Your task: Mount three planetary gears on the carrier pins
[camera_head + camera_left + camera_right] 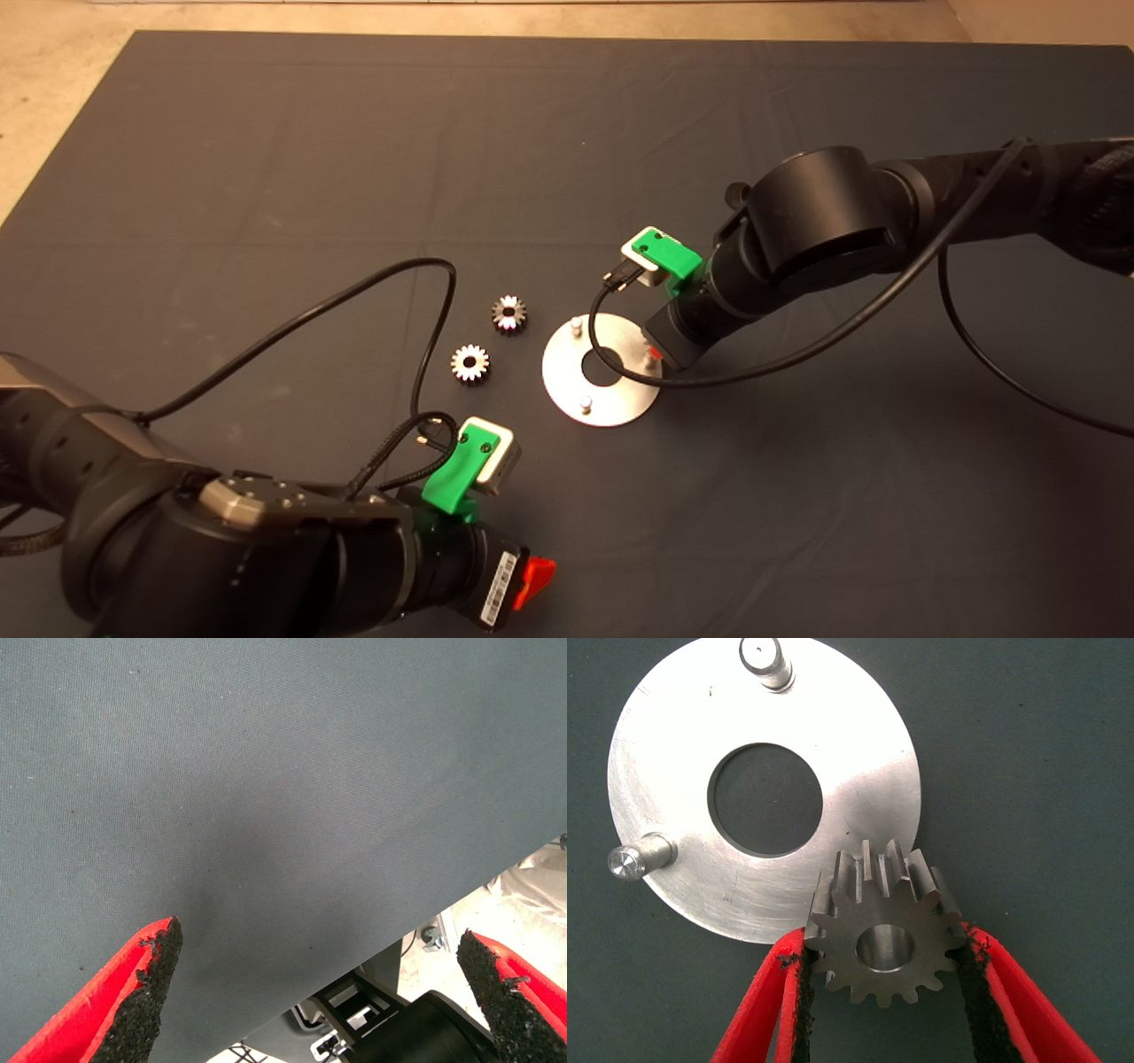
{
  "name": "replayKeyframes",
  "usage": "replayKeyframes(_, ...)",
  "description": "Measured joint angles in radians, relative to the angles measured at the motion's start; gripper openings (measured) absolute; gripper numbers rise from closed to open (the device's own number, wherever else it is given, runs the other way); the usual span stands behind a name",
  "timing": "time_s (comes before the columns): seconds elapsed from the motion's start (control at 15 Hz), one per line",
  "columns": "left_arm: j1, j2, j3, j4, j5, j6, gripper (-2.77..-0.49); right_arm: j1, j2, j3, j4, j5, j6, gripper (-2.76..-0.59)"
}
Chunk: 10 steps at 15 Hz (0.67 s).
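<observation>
1. Counting the gears gives three: two are lying flat on the dark mat (266, 177) of the tabletop, the farther gear (509, 314) and the nearer gear (469, 363), both just left of the disc (567, 394) and apart from each other, while the held gear (884, 935) is showing only in the right wrist view.
2. Three carrier pins are standing on the disc in the head view: the far pin (577, 325), the near pin (586, 405) and the right pin (651, 358), the last partly hidden under the right arm.
3. The right hand (660, 354) is reaching over the disc's right edge; its wrist view is showing what the head view is hiding, namely its red fingers (775, 992) clamping the held gear by its teeth, bore facing the camera, over the disc's rim, with only two pins visible there.
4. The left hand (532, 580) is sitting at the lower left edge of the head view, away from the parts; its wrist view is showing its fingers (146, 979) spread wide over bare mat, gripping nothing.
</observation>
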Motion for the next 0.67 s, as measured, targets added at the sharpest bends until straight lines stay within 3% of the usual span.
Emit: replayKeyframes(0.67,0.000,0.000,0.000,0.001,0.000,0.000,-1.04,-0.010,0.028,-0.038,0.000,-0.001,-0.003,-2.40)
